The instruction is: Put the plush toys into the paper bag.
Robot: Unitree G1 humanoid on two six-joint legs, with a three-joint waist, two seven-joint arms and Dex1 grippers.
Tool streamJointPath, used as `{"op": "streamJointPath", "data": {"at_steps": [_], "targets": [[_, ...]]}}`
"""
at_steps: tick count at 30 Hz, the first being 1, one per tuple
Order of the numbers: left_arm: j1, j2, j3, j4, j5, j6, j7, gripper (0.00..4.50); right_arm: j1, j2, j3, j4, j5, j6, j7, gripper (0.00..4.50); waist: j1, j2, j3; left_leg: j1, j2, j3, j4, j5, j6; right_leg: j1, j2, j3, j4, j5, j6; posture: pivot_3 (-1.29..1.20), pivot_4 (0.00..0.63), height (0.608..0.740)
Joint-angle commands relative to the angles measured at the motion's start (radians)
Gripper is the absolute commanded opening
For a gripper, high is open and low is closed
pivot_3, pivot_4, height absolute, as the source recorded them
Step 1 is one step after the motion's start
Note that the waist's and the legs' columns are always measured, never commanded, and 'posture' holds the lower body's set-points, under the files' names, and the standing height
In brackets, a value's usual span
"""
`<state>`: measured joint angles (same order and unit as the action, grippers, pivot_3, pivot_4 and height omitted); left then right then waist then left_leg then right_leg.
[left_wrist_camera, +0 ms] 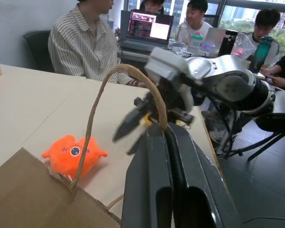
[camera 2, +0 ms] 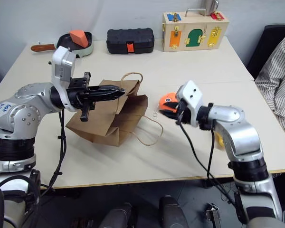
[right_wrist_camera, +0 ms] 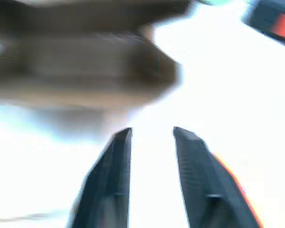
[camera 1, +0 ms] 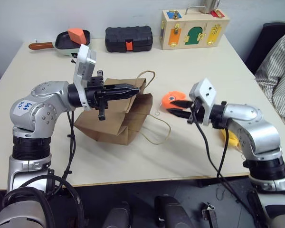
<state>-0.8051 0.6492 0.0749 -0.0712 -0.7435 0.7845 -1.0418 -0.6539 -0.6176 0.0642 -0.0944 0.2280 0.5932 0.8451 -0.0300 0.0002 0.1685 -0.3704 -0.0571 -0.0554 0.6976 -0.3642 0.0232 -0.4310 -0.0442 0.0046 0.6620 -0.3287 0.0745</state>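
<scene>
A: Starting at the left side of the counter [camera 1: 190,71]. We note the left gripper [camera 1: 133,89] pointing level toward the right, its fingers [left_wrist_camera: 156,185] pressed together on one twisted handle of the paper bag [camera 1: 116,121]. The loop rises out from between them in the left wrist view. The bag itself lies slumped mid-counter, mouth facing the right edge.

B: And the toys?

A: The orange plush toy [camera 1: 171,100] sits on the counter just right of the bag mouth, between bag and right arm. The right gripper [camera 1: 180,109] is in the air, well above the counter and the toy, fingers parted with nothing between them; the right wrist view shows an empty gap. The yellow plush toy [camera 1: 231,138] lies nearer the counter's right edge, mostly hidden behind the right forearm.

B: So which arm takes it?

A: We judge the right one. The orange toy lies off to one side of its fingertips; the bag is ahead. The toy is roundish, so no long axis matters; we only need the fingers to straddle it. They do not touch it now.
</scene>
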Motion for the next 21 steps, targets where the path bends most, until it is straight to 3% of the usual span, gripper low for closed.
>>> {"op": "streamJointPath", "data": {"at_steps": [1, 7, 12, 21], "targets": [[0.0, 0.01, 0.006, -0.024, 0.004, -0.018, -0.011, 0.0, -0.083, 0.02, 0.072, 0.194, -0.146, -0.186, -0.082, 2.64, -0.001, 0.0, 0.0, 0.0, 0.0, 0.0, 0.0, 0.0, 0.0, 0.0, 0.0, 0.0, 0.0, 0.0, 0.0, 0.0, 0.15, 0.74], [-0.009, 0.013, 0.006, -0.016, 0.008, -0.019, -0.017, 0.0, -0.193, 0.117, 0.183, 0.485, -0.273, -0.35, -0.105, 4.47, -0.004, 0.0, 0.0, 0.0, 0.0, 0.001, 0.0, 0.0, 0.0, -0.002, 0.0, 0.0, 0.001, 0.0, 0.0, 0.0, 0.15, 0.74], [-0.019, 0.01, 0.012, -0.012, 0.009, -0.019, -0.008, 0.0, -0.244, 0.173, 0.225, 0.67, -0.366, -0.448, -0.184, 4.47, -0.005, 0.0, 0.0, 0.0, 0.0, 0.001, 0.0, 0.0, -0.001, -0.002, 0.0, 0.0, 0.001, 0.0, 0.0, 0.0, 0.15, 0.74], [-0.009, 0.01, 0.019, -0.03, -0.002, -0.012, 0.009, 0.0, -0.187, 0.1, 0.128, 0.584, -0.346, -0.489, -0.178, 1.47, -0.002, 0.0, 0.0, 0.0, 0.0, 0.0, 0.001, 0.0, -0.001, -0.001, 0.0, -0.001, 0.001, 0.0, 0.0, 0.0, 0.15, 0.74]]}}
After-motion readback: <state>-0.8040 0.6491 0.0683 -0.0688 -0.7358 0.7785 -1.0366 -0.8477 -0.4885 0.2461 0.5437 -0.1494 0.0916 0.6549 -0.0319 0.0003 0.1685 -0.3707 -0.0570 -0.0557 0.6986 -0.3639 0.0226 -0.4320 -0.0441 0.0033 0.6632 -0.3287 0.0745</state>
